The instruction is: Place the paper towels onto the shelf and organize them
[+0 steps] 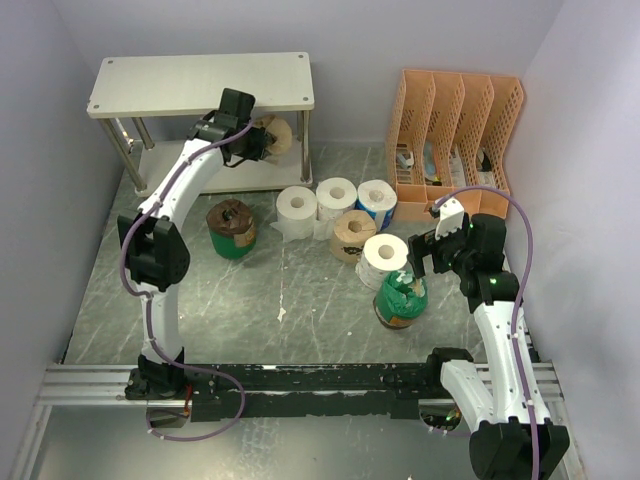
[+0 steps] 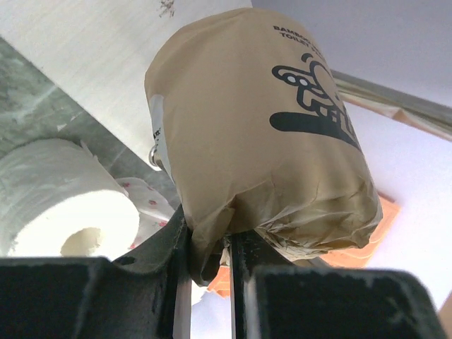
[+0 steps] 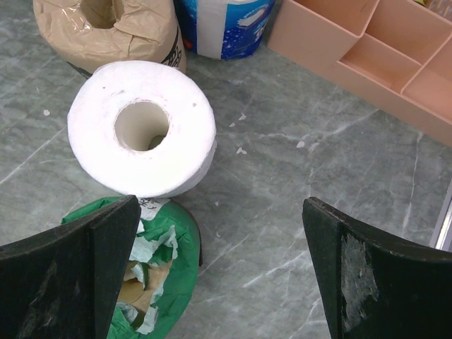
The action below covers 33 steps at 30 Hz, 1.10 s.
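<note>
My left gripper is shut on the wrap of a tan paper towel roll and holds it at the lower tier of the shelf. In the left wrist view the fingers pinch the folded end of the tan roll. My right gripper is open and empty, just right of a white roll and a green-wrapped roll. In the right wrist view the white roll and the green roll lie left of the gripper.
On the floor stand a green-wrapped roll, three white rolls, a blue-printed roll and a tan roll. An orange slotted organizer stands at the back right, close to my right arm.
</note>
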Each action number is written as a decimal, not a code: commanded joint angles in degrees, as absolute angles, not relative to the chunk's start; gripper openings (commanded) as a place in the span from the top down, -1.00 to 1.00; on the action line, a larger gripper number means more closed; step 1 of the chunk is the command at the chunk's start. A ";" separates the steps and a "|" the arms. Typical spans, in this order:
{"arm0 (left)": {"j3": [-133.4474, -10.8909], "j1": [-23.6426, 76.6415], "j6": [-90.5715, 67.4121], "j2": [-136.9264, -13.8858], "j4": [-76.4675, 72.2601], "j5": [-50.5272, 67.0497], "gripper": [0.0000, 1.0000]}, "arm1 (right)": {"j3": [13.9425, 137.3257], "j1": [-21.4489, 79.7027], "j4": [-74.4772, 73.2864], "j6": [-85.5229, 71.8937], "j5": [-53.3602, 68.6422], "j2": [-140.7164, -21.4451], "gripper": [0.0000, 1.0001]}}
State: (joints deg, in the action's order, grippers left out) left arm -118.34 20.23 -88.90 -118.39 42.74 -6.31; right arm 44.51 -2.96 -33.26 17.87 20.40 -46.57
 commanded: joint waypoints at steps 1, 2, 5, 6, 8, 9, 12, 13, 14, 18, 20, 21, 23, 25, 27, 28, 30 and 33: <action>-120.15 21.32 -101.79 -114.18 46.83 -10.98 0.68 | 44.22 -3.43 -32.56 18.30 21.14 -45.61 -1.00; -119.65 21.47 -103.31 -113.60 48.20 -11.21 0.70 | 44.26 -3.43 -32.52 18.35 21.13 -45.56 -1.00; -119.09 21.58 -106.69 -112.71 53.19 -9.93 0.78 | 44.30 -3.43 -32.57 18.37 21.10 -45.64 -1.00; -118.59 21.62 -107.64 -112.38 54.55 -9.37 0.81 | 44.30 -3.45 -32.56 18.35 21.15 -45.56 -1.00; -117.53 21.77 -108.95 -111.71 55.01 -9.25 0.86 | 44.29 -3.46 -32.52 18.30 21.25 -45.51 -1.00; -117.48 21.91 -109.85 -111.63 55.51 -9.57 0.86 | 44.30 -3.43 -32.53 18.37 21.32 -45.45 -1.00; -118.46 22.05 -111.42 -112.47 57.27 -9.91 0.86 | 44.35 -3.45 -32.67 18.39 21.36 -45.41 -1.00; -118.56 22.13 -111.94 -112.68 57.41 -10.04 0.86 | 44.31 -3.43 -32.68 18.43 21.29 -45.33 -1.00; -118.42 22.22 -112.34 -113.00 57.18 -10.32 0.86 | 44.30 -3.43 -32.63 18.48 21.32 -45.24 -1.00; -115.64 22.41 -114.21 -114.20 54.05 -10.20 0.85 | 44.30 -3.49 -32.62 18.52 21.30 -44.79 -1.00; -114.31 22.41 -114.72 -114.50 51.83 -10.62 0.85 | 44.25 -3.43 -32.63 18.49 21.25 -44.62 -1.00; -114.09 22.46 -114.92 -114.66 50.87 -11.28 0.85 | 44.21 -3.45 -32.59 18.53 21.26 -44.52 -1.00; -114.09 22.54 -114.69 -115.20 48.84 -13.26 0.85 | 44.21 -3.43 -32.52 18.53 21.22 -44.38 -1.00; -114.07 22.59 -114.36 -115.84 46.59 -14.42 0.84 | 44.19 -3.48 -32.60 18.63 21.31 -44.38 -1.00; -113.60 22.75 -113.43 -116.30 43.81 -15.63 0.83 | 44.21 -3.43 -32.67 18.63 21.34 -44.38 -1.00; -113.52 22.81 -113.26 -116.62 43.10 -15.91 0.82 | 44.21 -3.44 -32.62 18.67 21.36 -44.46 -1.00; -113.11 23.06 -112.88 -116.73 41.77 -16.60 0.77 | 44.20 -3.45 -32.61 18.71 21.38 -44.47 -1.00; -112.62 23.32 -112.64 -116.92 39.86 -16.71 0.52 | 44.25 -3.43 -32.66 18.72 21.36 -44.74 -1.00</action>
